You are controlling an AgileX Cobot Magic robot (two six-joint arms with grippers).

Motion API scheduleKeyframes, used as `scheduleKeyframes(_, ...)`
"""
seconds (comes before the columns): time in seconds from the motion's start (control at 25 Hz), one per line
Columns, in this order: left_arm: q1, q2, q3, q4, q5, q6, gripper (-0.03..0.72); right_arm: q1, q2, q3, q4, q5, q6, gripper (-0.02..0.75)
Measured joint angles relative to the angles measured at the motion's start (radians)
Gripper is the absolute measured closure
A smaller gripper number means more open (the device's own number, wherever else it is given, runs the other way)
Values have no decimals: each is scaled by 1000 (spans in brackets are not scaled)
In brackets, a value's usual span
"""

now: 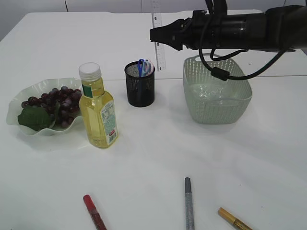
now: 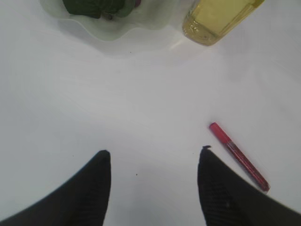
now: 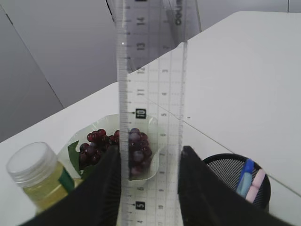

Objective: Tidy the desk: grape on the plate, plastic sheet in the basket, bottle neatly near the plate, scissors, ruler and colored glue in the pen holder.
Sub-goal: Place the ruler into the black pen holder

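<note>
Clear plastic marks the one ruler (image 1: 158, 36), held upright between the closed jaws of the right gripper (image 1: 157, 34) just above and behind the one holder (image 1: 140, 85), which has scissors (image 1: 141, 66) in it. One plate (image 1: 21, 103) bears one grape bunch (image 1: 60, 103), one bottle (image 1: 97, 108) stands just beside it, one basket (image 1: 217, 93) sits right of the holder, and three glue pens lie near the front edge: red (image 1: 94, 212), grey (image 1: 188, 203), gold (image 1: 234, 219). Stretched level across from the right, the right arm reaches over the basket, while the left gripper (image 2: 154, 157) hangs open and empty over bare table near the red pen.
</note>
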Motion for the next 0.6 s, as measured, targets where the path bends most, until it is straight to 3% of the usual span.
scheduleKeyframes(0.6, 0, 0, 0, 0, -5, 0, 255, -1, 400, -498, 10, 87, -74, 488)
